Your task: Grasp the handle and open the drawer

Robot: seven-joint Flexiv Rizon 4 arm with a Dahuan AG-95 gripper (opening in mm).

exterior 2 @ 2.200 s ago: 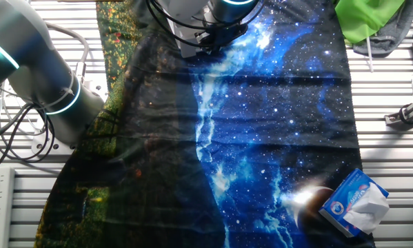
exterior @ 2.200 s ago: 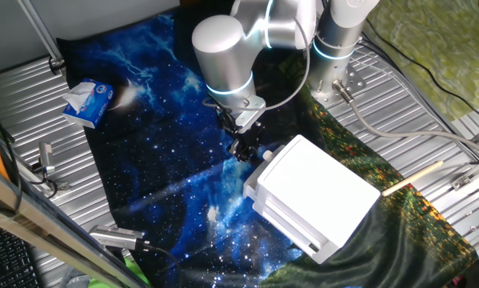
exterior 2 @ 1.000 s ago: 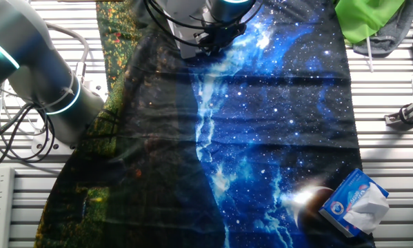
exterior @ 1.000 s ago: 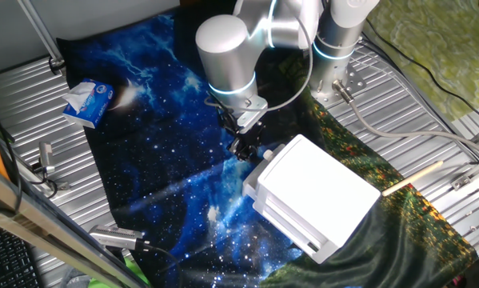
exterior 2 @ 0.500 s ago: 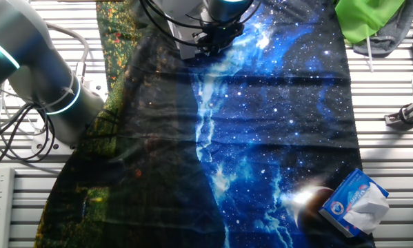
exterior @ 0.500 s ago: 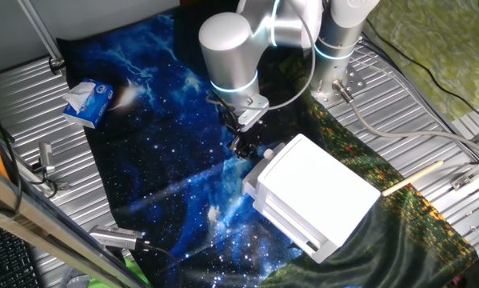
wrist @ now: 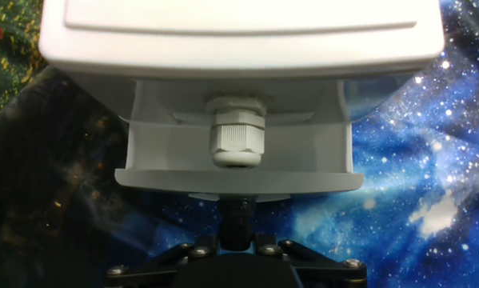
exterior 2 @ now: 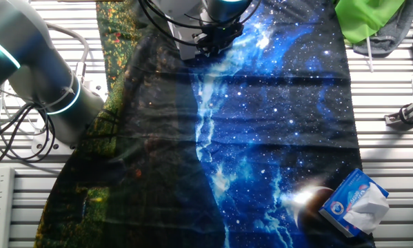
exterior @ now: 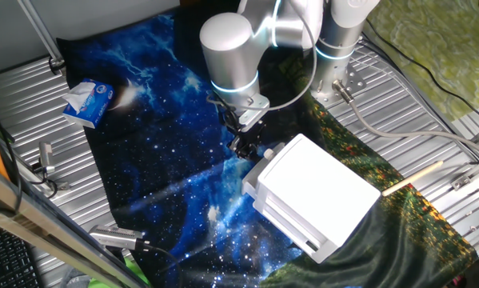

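The arm (exterior: pixel 231 56) has shifted slightly away from the tissue box (exterior: pixel 87 102), the fingers (exterior: pixel 241 146) staying about where they were.

White drawer (wrist: pixel 235 152) (glossy), blue starry galaxy cloth (exterior: pixel 155 152)

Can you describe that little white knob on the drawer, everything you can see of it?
The handle is a small white knob that looks like plastic, ribbed round its body, with a nut-like collar at its base. It sticks out from the front of the drawer, which is pulled partly out. The gripper sits right at it, but whether the fingers clamp it cannot be told.
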